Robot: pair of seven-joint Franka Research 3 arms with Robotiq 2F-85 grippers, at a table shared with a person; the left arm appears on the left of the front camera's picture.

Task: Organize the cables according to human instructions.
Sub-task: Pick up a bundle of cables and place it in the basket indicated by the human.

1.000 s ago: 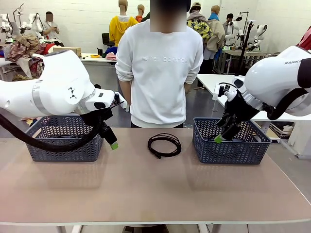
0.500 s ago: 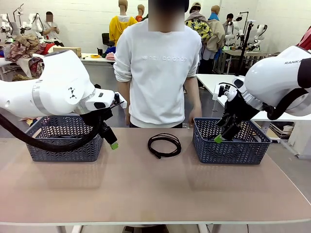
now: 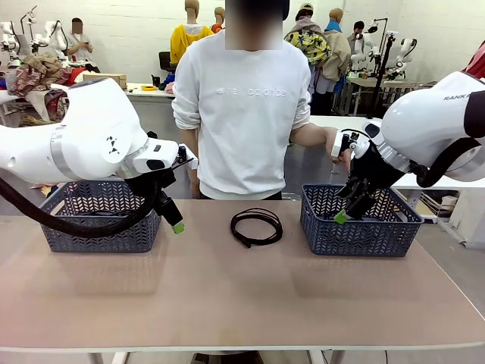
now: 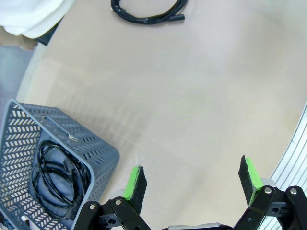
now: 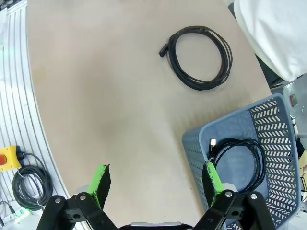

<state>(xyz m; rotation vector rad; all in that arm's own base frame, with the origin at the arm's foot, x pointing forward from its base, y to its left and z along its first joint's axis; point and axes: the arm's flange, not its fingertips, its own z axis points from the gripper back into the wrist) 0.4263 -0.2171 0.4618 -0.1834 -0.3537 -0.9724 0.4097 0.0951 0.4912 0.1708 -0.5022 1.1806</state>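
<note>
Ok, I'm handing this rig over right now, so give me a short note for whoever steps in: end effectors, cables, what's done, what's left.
Left end effector: open, empty, hanging by the left basket.
Right end effector: open, empty, over the right basket.
Cables: one coil in the left basket, one in the right basket, one loose coil mid-table between the baskets.
The person's hand reaches toward the right arm.
Done: two coils binned. Left: the loose coil, destination per the person's instruction.
</note>
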